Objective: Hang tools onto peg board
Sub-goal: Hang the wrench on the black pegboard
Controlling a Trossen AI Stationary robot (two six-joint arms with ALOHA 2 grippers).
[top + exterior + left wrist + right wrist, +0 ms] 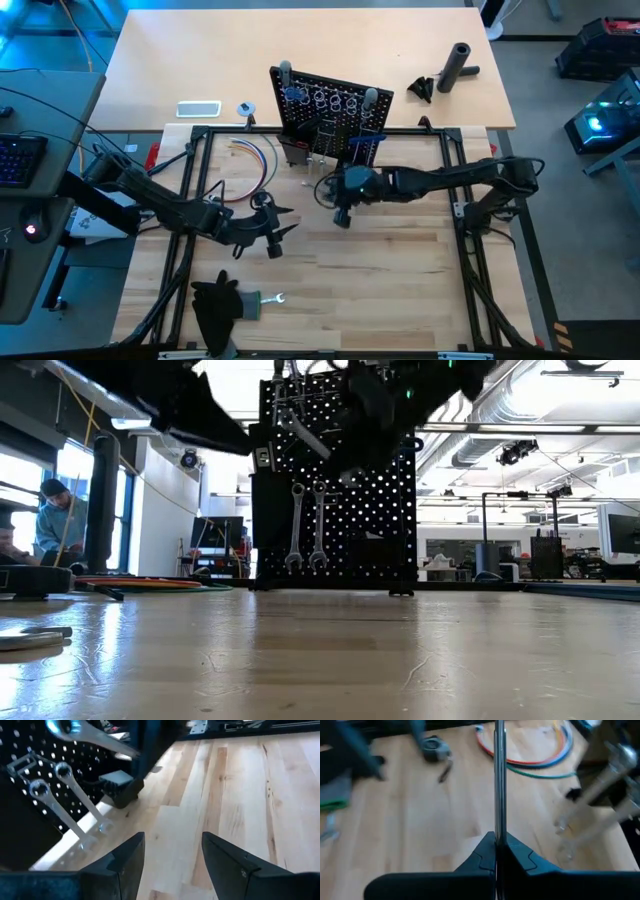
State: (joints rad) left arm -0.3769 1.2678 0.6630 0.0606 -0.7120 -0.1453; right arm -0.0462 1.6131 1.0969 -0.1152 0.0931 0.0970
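High view: the right gripper (341, 216) is just in front of the peg board (330, 105) near the far edge.

Right wrist view: its jaws clamp a slim silver tool (499, 775), long axis pointing ahead.

Left wrist view: the left gripper (172, 852) has empty, parted jaws.

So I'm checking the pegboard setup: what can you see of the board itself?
The peg board is a black perforated panel standing upright on small feet at the table's far side. A row of silver rings runs near its top. In the low view two silver wrenches hang side by side on its face. The right gripper sits just before it.
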